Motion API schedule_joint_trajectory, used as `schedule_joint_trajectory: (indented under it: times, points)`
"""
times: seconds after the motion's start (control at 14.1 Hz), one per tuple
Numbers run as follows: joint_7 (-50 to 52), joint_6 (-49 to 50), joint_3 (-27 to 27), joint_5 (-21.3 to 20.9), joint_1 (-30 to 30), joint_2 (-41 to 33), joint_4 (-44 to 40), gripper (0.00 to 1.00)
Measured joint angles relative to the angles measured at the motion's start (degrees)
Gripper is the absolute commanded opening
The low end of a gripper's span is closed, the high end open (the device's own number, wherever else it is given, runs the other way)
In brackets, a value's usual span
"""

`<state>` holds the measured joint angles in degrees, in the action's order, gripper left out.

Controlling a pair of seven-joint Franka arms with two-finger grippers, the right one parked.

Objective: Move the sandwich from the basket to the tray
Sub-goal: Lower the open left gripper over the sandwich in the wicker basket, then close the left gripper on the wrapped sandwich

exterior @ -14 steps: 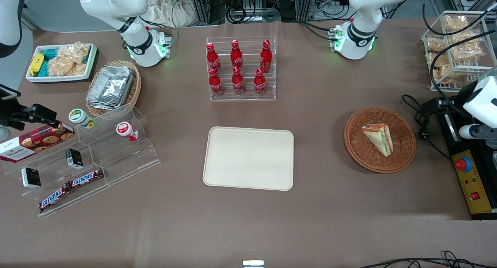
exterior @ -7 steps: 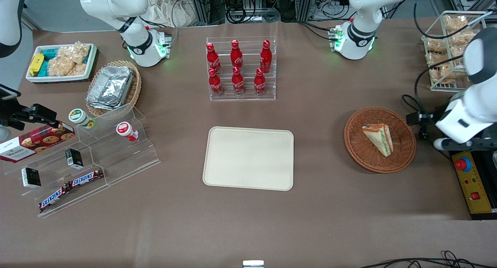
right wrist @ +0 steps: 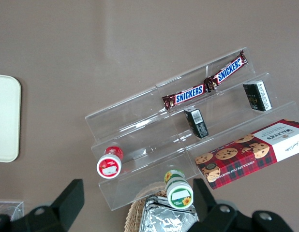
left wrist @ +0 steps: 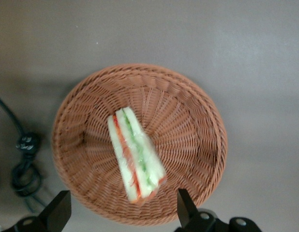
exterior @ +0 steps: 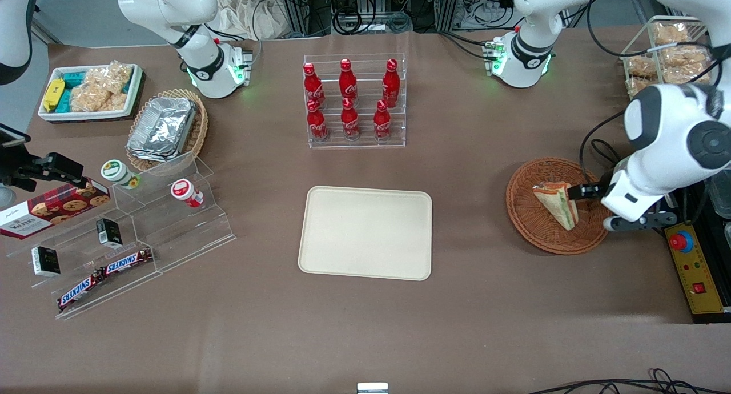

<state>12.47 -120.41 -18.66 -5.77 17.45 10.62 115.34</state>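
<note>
- While the sandwich (exterior: 557, 204) lies in the round woven basket (exterior: 528, 222) at the right of the front view, the cream tray (exterior: 365, 232) sits bare at centre frame, well apart from it.
- Gripper (left wrist: 124, 211): in the wrist view its two dark fingertips (left wrist: 60, 209) stand wide apart with nothing between them; the jaws are spread and grip nothing.
- Position of the gripper: in the front view it hangs over the basket's edge nearest the working arm's end of the table, still well above the sandwich; it does not touch the wrap.
- Sandwich relative to the gripper: in the wrist view the wedge (left wrist: 136, 157) lies between the lines of the two fingertips, its broad end closest to them and its point aimed away. Green and red filling stripes face up, so it appears to rest on one bread face or edge.
- Handling, as a judgement: light, soft and easily crushed; the clear wrap is probably slick and may crinkle or slide under the pads.
- Where to take hold, as a judgement: across the two bread faces near the thick end, closing gently.
- Likely risk: the basket's sloped woven wall (left wrist: 202, 145) may foul a low finger.
</note>
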Motion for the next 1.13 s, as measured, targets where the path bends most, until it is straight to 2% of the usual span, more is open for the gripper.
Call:
schedule_joint_trajectory:
  times: [0.21,0.57,0.85,0.92,1.13]
  points:
    - [6.06,-6.05,0.03,-0.07,0.01,3.37,3.57,0.99]
    - [7.68,-10.78,1.43,-0.07,0.82,4.1,7.87,0.98]
    - [8.54,-13.76,2.39,-0.07,0.96,6.51,9.57,0.93]
    - [8.92,-14.86,2.39,-0.07,0.96,7.16,10.01,0.84]
    - [10.9,-15.73,2.36,-0.07,0.95,7.83,10.33,0.4]
